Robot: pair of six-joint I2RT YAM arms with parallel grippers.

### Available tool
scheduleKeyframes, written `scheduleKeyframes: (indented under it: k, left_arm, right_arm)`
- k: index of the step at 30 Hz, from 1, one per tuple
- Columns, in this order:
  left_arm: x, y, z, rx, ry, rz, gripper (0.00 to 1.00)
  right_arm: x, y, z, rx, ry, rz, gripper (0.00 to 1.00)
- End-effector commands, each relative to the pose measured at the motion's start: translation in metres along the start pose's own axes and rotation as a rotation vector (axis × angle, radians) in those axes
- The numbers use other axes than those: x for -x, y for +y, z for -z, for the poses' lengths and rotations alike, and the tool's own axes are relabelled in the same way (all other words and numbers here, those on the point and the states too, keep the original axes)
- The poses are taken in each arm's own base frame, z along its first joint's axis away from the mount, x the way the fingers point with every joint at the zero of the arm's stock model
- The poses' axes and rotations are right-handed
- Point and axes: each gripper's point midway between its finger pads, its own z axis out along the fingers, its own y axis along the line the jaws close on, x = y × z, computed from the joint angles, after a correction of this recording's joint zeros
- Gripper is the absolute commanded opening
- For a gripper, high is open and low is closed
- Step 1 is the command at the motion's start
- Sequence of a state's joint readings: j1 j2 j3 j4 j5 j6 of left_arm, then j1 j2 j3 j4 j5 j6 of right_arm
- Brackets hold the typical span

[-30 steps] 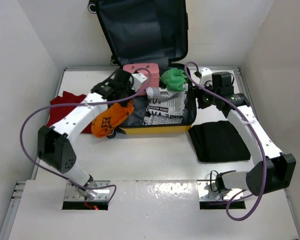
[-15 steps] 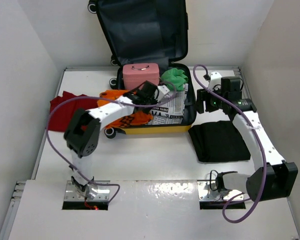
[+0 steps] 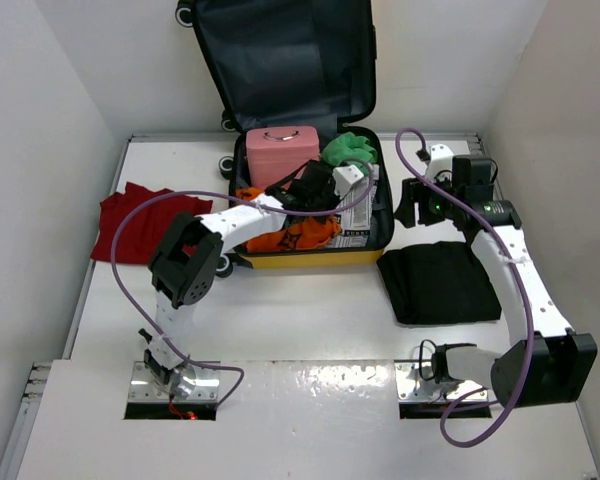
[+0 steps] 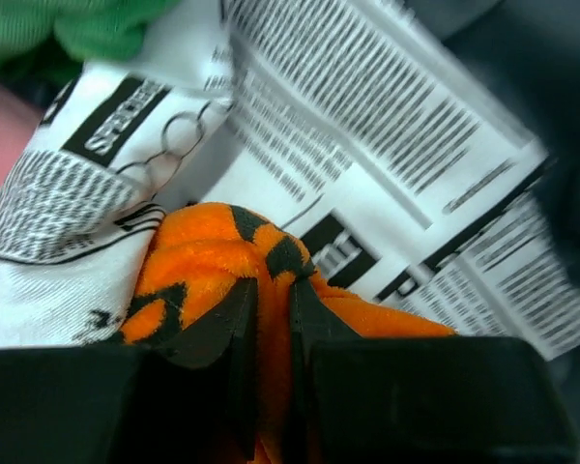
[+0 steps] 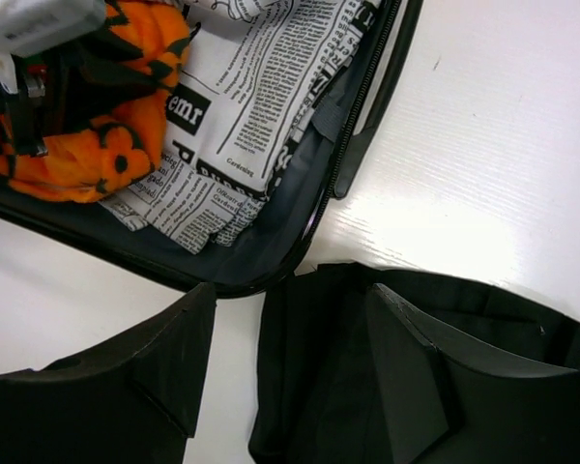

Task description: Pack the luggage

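Observation:
The luggage (image 3: 310, 259), a yellow hard-shell suitcase with dark lining, lies open with its lid (image 3: 280, 60) raised at the back. Inside it are a pink case (image 3: 280, 152), a green cloth (image 3: 348, 148), a newspaper-print cloth (image 4: 367, 126) and an orange and black cloth (image 3: 295, 235). My left gripper (image 4: 273, 290) is over the luggage interior, shut on a fold of the orange cloth (image 4: 203, 251), which rests on the printed cloth. My right gripper (image 5: 290, 290) hangs open and holds nothing, above the table beside the luggage's right rim (image 5: 300, 242) and over a black cloth (image 5: 319, 387).
A folded black cloth (image 3: 440, 280) lies on the table right of the luggage. A red cloth (image 3: 130, 220) lies at the left. White walls close in the table on both sides and at the back. The left arm's purple cable (image 3: 180, 200) arcs above the table.
My left arm has swung right, carrying the orange cloth from outside the luggage's left edge into the luggage, onto the printed cloth. The right arm drew back slightly to the right.

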State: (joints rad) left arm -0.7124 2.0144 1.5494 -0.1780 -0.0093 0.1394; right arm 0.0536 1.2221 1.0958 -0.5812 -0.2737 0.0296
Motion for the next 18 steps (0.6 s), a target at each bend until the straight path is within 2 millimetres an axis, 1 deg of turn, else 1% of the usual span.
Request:
scheduleKeyframes:
  k: [1,2,3,4,5,6,7,8,9,10,11,12,13,14,15,16,17,18]
  left_arm:
    - [0.088,-0.028,0.012,-0.166,-0.297,0.056,0.04]
    - [0.085,-0.026,0.009,-0.175,-0.28,0.06,0.09]
    - [0.081,-0.028,0.009,-0.189,-0.264,0.046,0.15]
    - [0.073,-0.029,0.008,-0.194,-0.234,0.039,0.27]
    - [0.075,-0.023,0.011,-0.161,-0.237,0.041,0.37]
    - [0.069,-0.021,0.014,-0.144,-0.22,0.044,0.46]
    - [0.071,-0.011,0.02,-0.117,-0.229,0.05,0.56]
    - [0.075,-0.003,0.037,-0.069,-0.251,0.053,0.63]
    - [0.08,0.004,0.048,-0.032,-0.275,0.055,0.7]
    - [0.087,0.011,0.06,0.003,-0.298,0.058,0.84]
    - [0.093,0.017,0.072,0.032,-0.316,0.053,0.92]
    - [0.104,0.031,0.095,0.099,-0.338,0.052,0.96]
    - [0.102,0.041,0.106,0.127,-0.306,0.06,0.98]
    - [0.106,0.044,0.115,0.135,-0.299,0.062,0.98]
    - [0.122,0.064,0.142,0.171,-0.338,0.077,0.98]
    - [0.123,0.073,0.156,0.189,-0.346,0.084,0.98]
    - [0.128,0.082,0.172,0.206,-0.37,0.124,0.98]
    - [0.126,0.098,0.186,0.232,-0.388,0.151,0.98]
  right_arm:
    - [0.008,0.005,0.007,0.02,-0.04,0.021,0.63]
    - [0.009,0.005,0.007,0.021,-0.043,0.019,0.63]
    - [0.009,0.004,0.007,0.019,-0.042,0.018,0.63]
    - [0.01,0.003,0.008,0.02,-0.045,0.014,0.63]
    - [0.011,0.004,0.007,0.024,-0.042,0.014,0.63]
    - [0.012,0.005,0.007,0.027,-0.043,0.01,0.65]
    - [0.013,0.005,0.007,0.028,-0.044,0.011,0.65]
    - [0.013,0.005,0.007,0.029,-0.046,0.006,0.65]
    - [0.014,0.006,0.007,0.033,-0.049,0.007,0.65]
    - [0.014,0.006,0.006,0.035,-0.051,0.006,0.66]
    - [0.014,0.007,0.006,0.038,-0.051,0.007,0.66]
    - [0.014,0.008,0.006,0.048,-0.051,0.005,0.66]
    - [0.013,0.009,0.005,0.053,-0.05,0.007,0.66]
    - [0.012,0.01,0.005,0.061,-0.043,0.01,0.66]
    - [0.012,0.01,0.005,0.064,-0.041,0.023,0.64]
    - [0.005,0.011,0.006,0.068,-0.01,0.018,0.64]
    - [0.001,0.007,0.007,0.058,0.002,0.05,0.64]
    - [-0.004,0.004,0.008,0.052,0.017,0.07,0.64]
